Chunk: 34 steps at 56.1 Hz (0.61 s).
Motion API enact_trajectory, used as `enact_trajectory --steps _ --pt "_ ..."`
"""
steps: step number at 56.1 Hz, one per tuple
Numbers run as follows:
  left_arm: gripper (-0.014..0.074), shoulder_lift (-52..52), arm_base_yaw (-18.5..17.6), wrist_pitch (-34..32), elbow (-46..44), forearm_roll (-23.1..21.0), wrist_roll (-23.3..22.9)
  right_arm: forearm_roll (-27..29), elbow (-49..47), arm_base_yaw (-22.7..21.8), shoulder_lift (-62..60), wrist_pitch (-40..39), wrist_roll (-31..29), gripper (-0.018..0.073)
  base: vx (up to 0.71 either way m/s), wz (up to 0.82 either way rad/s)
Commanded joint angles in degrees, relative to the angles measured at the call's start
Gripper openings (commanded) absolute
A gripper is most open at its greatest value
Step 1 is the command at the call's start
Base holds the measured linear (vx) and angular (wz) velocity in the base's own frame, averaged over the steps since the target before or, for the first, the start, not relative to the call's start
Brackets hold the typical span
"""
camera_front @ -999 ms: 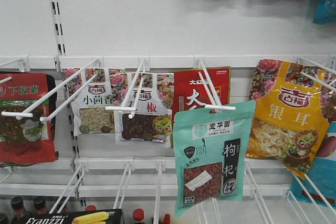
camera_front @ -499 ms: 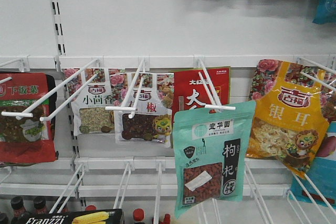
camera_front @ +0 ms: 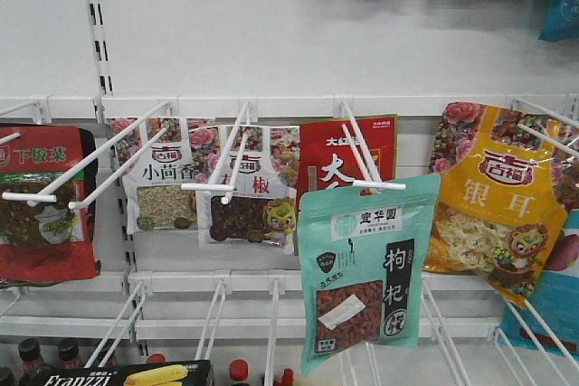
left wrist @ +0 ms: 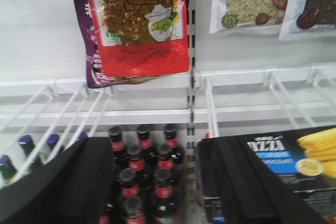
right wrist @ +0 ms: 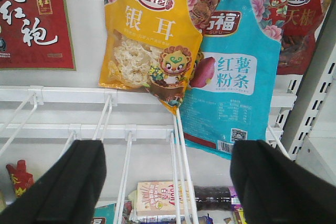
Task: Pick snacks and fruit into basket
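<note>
The left gripper [left wrist: 155, 153] stands spread wide, with nothing between its two black fingers [left wrist: 63, 182]; only their tips show, the rest being cut off by the lower edge. Past the gap stands a cluster of red-banded dark bottles [left wrist: 142, 156] (blurred, labels unreadable), and beside them a black box [left wrist: 286, 163] printed with yellow corn, cropped at the right. Above hangs a red pouch [left wrist: 137, 22] with a clear window, its top out of frame.

The right gripper [right wrist: 168, 153] is likewise wide apart and touches nothing, its fingers cut off below. Well above it a yellow pouch [right wrist: 152, 51] hangs tilted, overlapping a blue pouch [right wrist: 236, 82] whose left part it hides.

In the front view the snacks all hang on white wire hooks [camera_front: 226, 169] along the shelf wall [camera_front: 271, 33]. A teal pouch [camera_front: 366, 268] hangs furthest forward, tilted, covering the lower part of a red packet [camera_front: 348, 151] behind it. Two white pouches [camera_front: 167, 183] sit to its left, overlapping each other. The upper row of packets is cropped by the top edge.
</note>
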Motion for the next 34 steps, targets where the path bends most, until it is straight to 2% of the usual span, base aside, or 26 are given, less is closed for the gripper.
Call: enact_trajectory --steps 1,6,12,19,29,34 --pt "0.0525 0.47 -0.28 -4.76 -1.80 -6.74 -0.08 -0.58 -1.93 -0.22 0.50 -4.70 -0.43 0.0567 0.00 0.00" --pt "0.0525 0.47 -0.33 -4.23 -1.80 -10.36 2.20 -0.58 -1.93 -0.22 0.50 -4.70 -0.43 0.0567 0.00 0.00" --pt "0.0525 0.47 -2.29 -4.02 -1.80 -10.13 5.61 -0.58 -1.93 -0.22 0.50 -4.70 -0.43 0.0567 0.00 0.00" --pt "0.0525 0.90 -7.37 -5.21 -1.80 -9.52 5.77 -0.58 -1.93 -0.22 0.50 -4.70 -0.43 0.0567 0.00 0.00" --pt "0.0525 5.49 -16.57 -5.52 -1.80 -9.23 5.64 -0.58 -1.93 -0.22 0.50 -4.70 -0.43 0.0567 0.00 0.00" --pt "0.0530 7.76 -20.37 -6.04 -1.80 -9.10 3.76 -0.58 -1.93 -0.22 0.50 -4.70 -0.43 0.0567 0.00 0.00"
